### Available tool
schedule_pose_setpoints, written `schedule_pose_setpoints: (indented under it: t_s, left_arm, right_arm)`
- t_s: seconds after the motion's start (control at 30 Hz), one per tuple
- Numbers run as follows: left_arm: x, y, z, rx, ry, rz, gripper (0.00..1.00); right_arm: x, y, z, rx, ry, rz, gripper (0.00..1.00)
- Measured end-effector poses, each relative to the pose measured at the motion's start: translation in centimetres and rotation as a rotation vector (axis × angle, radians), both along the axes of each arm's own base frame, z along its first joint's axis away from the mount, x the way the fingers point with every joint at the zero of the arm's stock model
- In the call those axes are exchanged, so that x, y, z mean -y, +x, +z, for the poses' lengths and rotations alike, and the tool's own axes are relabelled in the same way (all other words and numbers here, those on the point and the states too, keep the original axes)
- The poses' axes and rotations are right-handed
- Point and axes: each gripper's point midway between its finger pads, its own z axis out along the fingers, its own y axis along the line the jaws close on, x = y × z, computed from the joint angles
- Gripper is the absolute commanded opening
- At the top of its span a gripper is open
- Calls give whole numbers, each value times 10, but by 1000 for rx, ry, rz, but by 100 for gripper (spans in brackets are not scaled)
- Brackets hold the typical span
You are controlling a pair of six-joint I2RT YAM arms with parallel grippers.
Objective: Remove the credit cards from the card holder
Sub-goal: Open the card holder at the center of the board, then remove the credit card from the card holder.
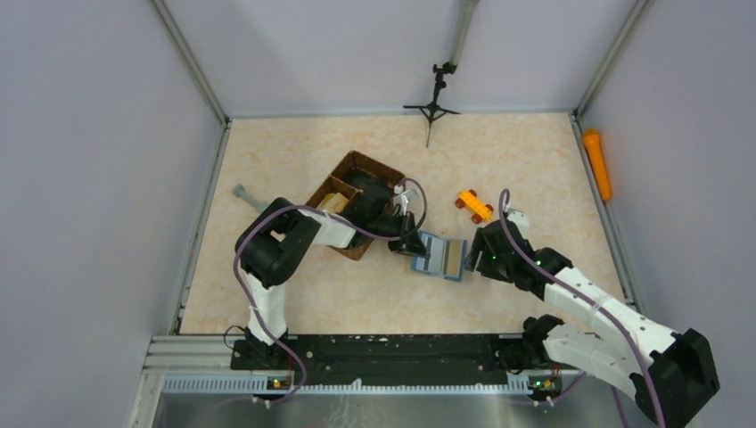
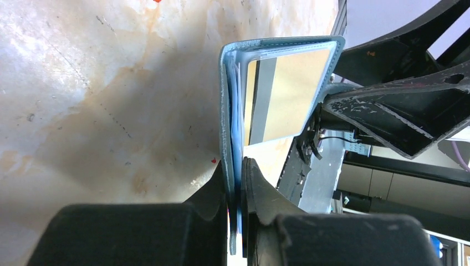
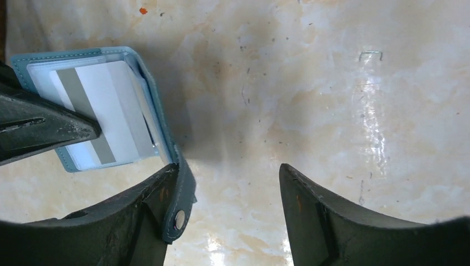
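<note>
The teal-blue card holder is held open above the table right of the basket. My left gripper is shut on its left edge; in the left wrist view both fingers pinch the blue cover, and a gold card with a grey stripe shows inside. My right gripper is open at the holder's right edge. In the right wrist view the holder's snap tab rests against my left finger, nothing is between the fingers, and a white card with a grey stripe sits in a pocket.
A brown woven divided basket stands just left of the holder, under the left arm. An orange toy car sits behind the right gripper. A small black tripod stands at the back. An orange cylinder lies against the right wall.
</note>
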Motion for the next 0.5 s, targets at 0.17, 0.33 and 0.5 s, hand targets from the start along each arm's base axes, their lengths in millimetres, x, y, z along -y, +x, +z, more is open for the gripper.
schedule_pose_setpoints:
  t_s: [0.17,0.33,0.5]
  left_arm:
    - [-2,3,-2,11,15,11,2]
    - [-6,3,-9,14,55,24,0]
    - [-7,3,-10,19,62,22,0]
  right_arm:
    - [-1,-5,14,43,29,44,50]
    - [-41,-8,47,121,227,218,35]
    - [-86,-15,57,96,366,383,34]
